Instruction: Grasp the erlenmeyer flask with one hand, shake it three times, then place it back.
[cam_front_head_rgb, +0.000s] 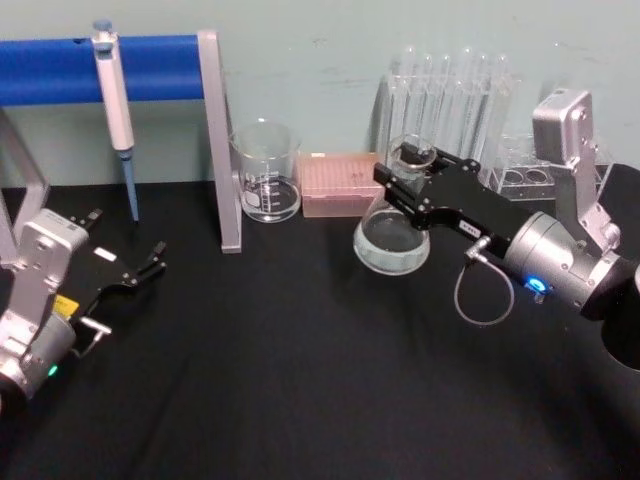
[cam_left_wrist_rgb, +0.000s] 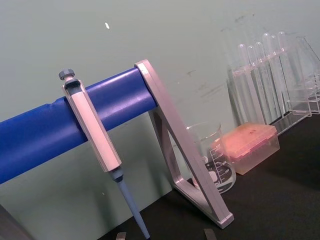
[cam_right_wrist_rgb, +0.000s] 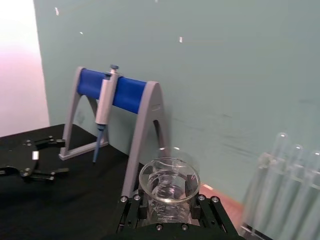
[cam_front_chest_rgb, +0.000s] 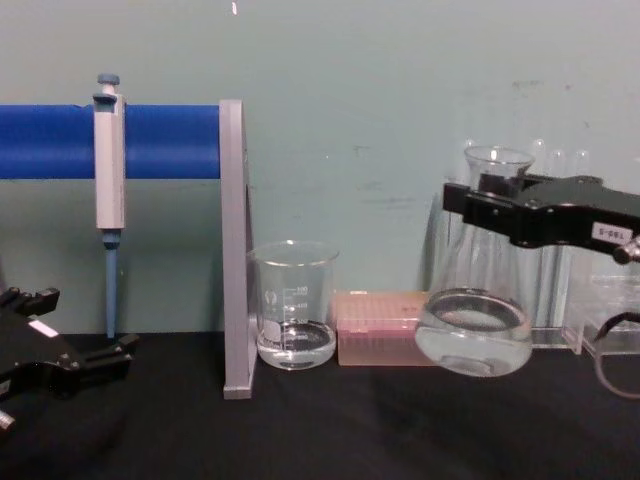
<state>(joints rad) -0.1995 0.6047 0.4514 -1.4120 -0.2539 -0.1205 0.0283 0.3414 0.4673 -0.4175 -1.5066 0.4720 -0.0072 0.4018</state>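
Right gripper (cam_front_head_rgb: 410, 160): fingers (cam_front_chest_rgb: 530, 215) closed on the neck of the erlenmeyer flask (cam_front_chest_rgb: 473, 335), one on each side just under the flared rim. The right wrist view confirms it: the open mouth of the flask sits between the two black fingers.

Flask: held roughly upright with a slight lean. In the chest view its wide base hangs clear of the black surface (cam_front_head_rgb: 300, 380), in front of the test tubes (cam_front_head_rgb: 450, 90) and to the right of the pink tip box (cam_front_chest_rgb: 380, 330). A shallow layer of clear liquid lies in the base.

Right arm: reaches in from the right side. The silver wrist and a grey cable loop trail behind the black gripper body, which carries a small white label.

Left gripper (cam_front_head_rgb: 155, 258): rests low over the surface at the left, well apart from the flask. Its fingers are spread and hold nothing.

Surroundings: a beaker (cam_front_chest_rgb: 293, 320) holding a little liquid stands just left of the tip box, beside the grey leg of the stand (cam_front_head_rgb: 218, 140). A pipette (cam_front_head_rgb: 115, 100) hangs from the stand's blue bar, tip down.
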